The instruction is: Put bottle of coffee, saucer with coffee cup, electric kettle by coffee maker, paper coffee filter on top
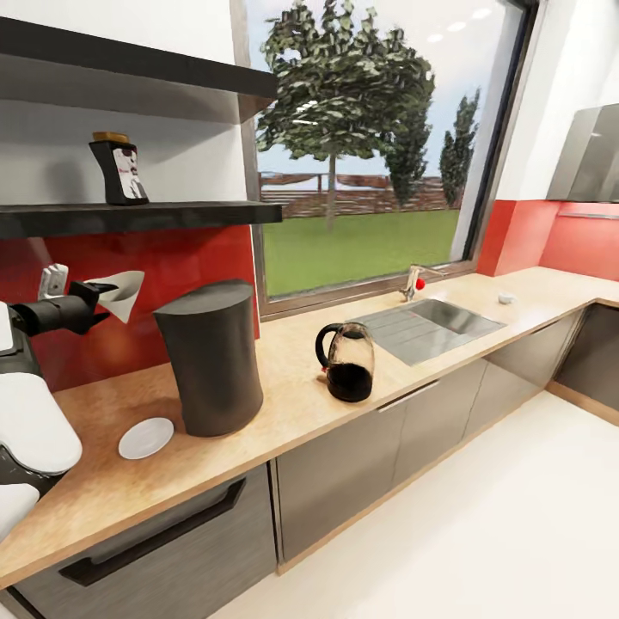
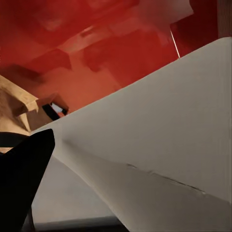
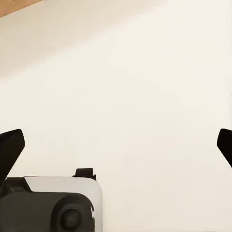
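Observation:
My left gripper (image 1: 101, 292) is shut on the white paper coffee filter (image 1: 123, 293), held in the air left of the coffee maker (image 1: 211, 357), a tall dark grey cylinder on the countertop (image 1: 292, 404). Up close, the filter (image 2: 159, 135) spreads out past one black finger (image 2: 24, 179). A white saucer (image 1: 145, 438) lies just left of the coffee maker's base. The glass electric kettle (image 1: 348, 361) stands to its right. The bottle of coffee (image 1: 120, 172) sits on the lower dark shelf (image 1: 172, 213). My right gripper (image 3: 116, 150) is open over pale floor.
A steel sink (image 1: 430, 322) with a faucet (image 1: 413, 279) is set into the counter under the window. A small white cup-like object (image 1: 506, 298) rests far right. A range hood (image 1: 589, 155) hangs at the right. Red backsplash (image 1: 189, 258) runs behind the counter.

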Controlling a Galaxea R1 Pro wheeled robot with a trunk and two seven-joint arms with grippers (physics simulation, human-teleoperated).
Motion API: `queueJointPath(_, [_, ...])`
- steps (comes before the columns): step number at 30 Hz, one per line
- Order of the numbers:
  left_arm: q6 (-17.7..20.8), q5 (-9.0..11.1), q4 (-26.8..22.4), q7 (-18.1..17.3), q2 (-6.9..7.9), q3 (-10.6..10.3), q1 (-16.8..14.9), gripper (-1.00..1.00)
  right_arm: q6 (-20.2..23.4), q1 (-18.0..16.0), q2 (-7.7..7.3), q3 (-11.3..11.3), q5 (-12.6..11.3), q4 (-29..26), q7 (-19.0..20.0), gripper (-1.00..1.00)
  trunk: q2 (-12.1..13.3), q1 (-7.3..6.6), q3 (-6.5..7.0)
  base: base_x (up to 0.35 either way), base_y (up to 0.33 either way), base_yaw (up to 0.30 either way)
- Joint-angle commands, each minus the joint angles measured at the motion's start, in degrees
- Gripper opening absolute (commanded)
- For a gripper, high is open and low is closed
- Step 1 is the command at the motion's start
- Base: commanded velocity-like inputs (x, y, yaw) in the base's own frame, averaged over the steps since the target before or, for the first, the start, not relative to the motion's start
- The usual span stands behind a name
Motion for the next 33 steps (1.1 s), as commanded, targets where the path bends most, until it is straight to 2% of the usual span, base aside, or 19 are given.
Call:
queueJointPath(1, [0.21,0.61,-0.03,0.53,0.13,0.09,-0.08,-1.00,-0.18,-0.04,0.01,-0.06,-0.01,0.02,-0.09,1.00,-0.13,0.04,-0.14,0.000,0.000,-0.007])
queueJointPath(3, [0.21,0.61,-0.05,0.49,0.91,0.11,-0.10,-1.00,-0.18,-0.05,0.01,-0.06,-0.05,0.01,-0.14,1.00,-0.13,0.04,-0.14,0.000,0.000,-0.002])
queueJointPath(10, [0.21,0.61,-0.05,0.49,1.02,0.16,-0.10,-1.00,-0.23,-0.04,0.01,-0.05,-0.01,-0.04,-0.06,1.00,-0.13,0.04,-0.14,0.003,0.000,0.000])
queueJointPath(20, [0.21,0.61,-0.05,0.49,0.92,0.10,-0.11,-1.00,-0.25,-0.05,-0.24,-0.06,-0.01,0.01,-0.06,1.00,-0.13,0.04,-0.14,0.244,0.000,0.000])
queueJointPath(25, [0.21,0.61,-0.05,0.49,0.94,0.16,-0.12,-1.00,-0.27,-0.04,-0.29,-0.06,-0.01,0.01,-0.07,1.00,-0.13,0.04,-0.14,0.104,0.000,-0.001])
queueJointPath(33, [0.21,0.63,-0.05,0.49,0.96,0.33,-0.15,-1.00,-0.26,-0.05,-0.34,-0.06,-0.01,0.09,-0.06,1.00,-0.13,0.04,-0.14,0.012,0.000,-0.173])
